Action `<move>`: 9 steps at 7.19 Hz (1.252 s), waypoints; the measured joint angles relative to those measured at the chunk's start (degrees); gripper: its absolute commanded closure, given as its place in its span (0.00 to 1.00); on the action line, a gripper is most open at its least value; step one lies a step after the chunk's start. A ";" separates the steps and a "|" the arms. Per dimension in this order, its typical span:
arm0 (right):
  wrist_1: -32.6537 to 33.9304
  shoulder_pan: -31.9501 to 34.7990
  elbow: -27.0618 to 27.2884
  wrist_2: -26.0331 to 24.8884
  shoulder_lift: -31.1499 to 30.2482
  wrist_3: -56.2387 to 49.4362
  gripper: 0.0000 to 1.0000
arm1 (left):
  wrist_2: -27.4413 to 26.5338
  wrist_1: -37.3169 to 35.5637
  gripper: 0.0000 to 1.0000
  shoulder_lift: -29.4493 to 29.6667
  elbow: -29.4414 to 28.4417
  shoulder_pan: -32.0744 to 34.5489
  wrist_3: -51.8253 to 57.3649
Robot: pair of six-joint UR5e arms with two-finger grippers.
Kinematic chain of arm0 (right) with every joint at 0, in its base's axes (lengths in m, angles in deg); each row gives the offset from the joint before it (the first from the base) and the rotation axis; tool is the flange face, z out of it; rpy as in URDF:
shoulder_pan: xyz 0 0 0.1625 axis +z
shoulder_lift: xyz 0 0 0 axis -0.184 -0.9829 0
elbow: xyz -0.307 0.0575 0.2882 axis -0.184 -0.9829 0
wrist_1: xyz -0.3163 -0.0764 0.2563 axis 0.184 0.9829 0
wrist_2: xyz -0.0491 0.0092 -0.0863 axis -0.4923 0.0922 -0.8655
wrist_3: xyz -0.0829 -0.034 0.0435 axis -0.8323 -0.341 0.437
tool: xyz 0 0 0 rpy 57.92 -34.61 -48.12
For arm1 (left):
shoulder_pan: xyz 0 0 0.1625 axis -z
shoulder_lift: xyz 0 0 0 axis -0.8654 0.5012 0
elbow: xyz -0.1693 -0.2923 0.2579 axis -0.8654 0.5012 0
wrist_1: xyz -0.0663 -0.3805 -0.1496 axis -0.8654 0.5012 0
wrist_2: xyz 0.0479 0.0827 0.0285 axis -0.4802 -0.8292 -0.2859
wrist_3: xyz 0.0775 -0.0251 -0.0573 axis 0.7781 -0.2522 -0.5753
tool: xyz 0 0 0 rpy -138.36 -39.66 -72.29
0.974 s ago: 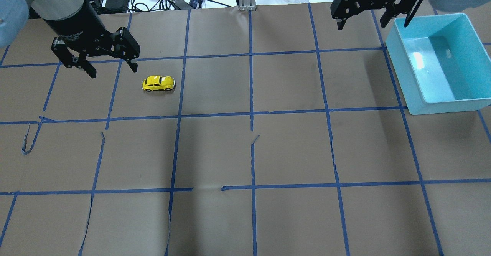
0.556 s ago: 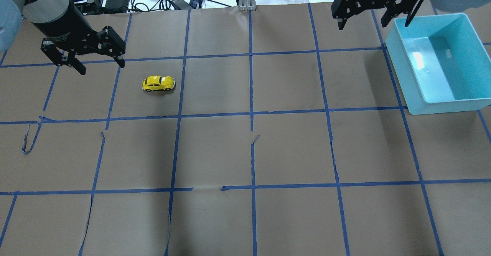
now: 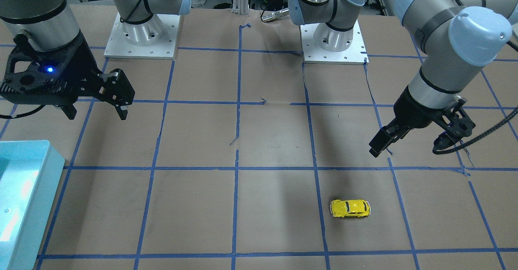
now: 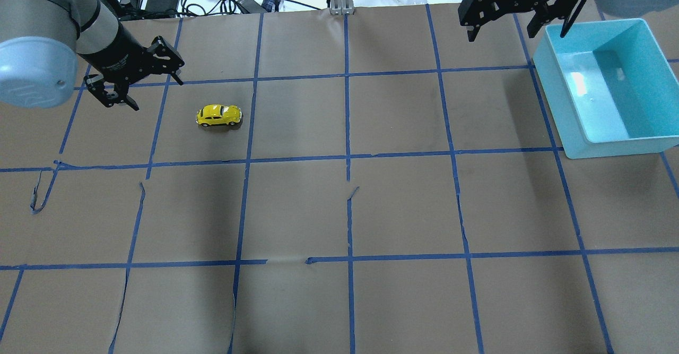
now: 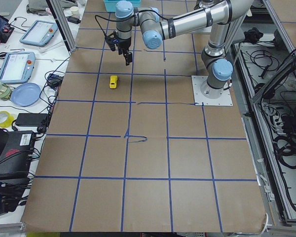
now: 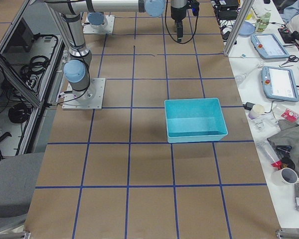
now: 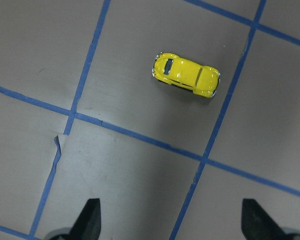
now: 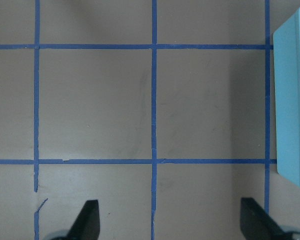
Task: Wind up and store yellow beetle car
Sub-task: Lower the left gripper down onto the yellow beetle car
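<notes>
The yellow beetle car (image 4: 219,115) stands on its wheels on the brown paper, in a taped square at the far left; it also shows in the front view (image 3: 350,208) and the left side view (image 5: 113,81). My left gripper (image 4: 159,95) is open and empty, raised above the table just left of the car. In the left wrist view the car (image 7: 186,75) lies well beyond the two fingertips (image 7: 91,212). My right gripper (image 4: 515,35) is open and empty at the far right, beside the teal bin.
An empty teal bin (image 4: 615,147) stands at the far right of the table, also in the front view (image 3: 32,205) and the right wrist view (image 8: 290,100). Blue tape lines grid the paper. Cables and clutter lie beyond the far edge.
My left gripper has drawn back to the left, then turned at the wrist and come back toward the car. The car and the right arm have not moved.
</notes>
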 measured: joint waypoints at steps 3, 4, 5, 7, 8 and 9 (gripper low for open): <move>0.26 0.06 0.03 0.12 0.00 0.00 0.00 | 0.10 -3.98 0.00 4.92 1.03 -0.12 -26.87; 0.29 0.07 0.01 0.11 0.01 0.00 0.00 | 0.14 -5.48 0.00 6.63 0.84 -0.12 -31.73; 0.31 0.07 0.01 0.09 0.05 0.00 0.00 | 0.21 -8.34 0.00 8.54 0.74 -0.13 -35.19; 0.33 0.05 0.08 0.05 0.06 0.00 0.00 | 0.78 -11.70 0.00 12.76 0.58 -0.13 -39.64; 0.31 0.03 0.14 0.02 0.05 0.00 0.00 | 2.36 -13.02 0.00 14.93 0.38 -0.12 -42.18; 0.33 0.01 0.16 -0.02 0.05 0.00 0.00 | 4.03 -15.17 0.00 16.91 0.15 -0.08 -44.06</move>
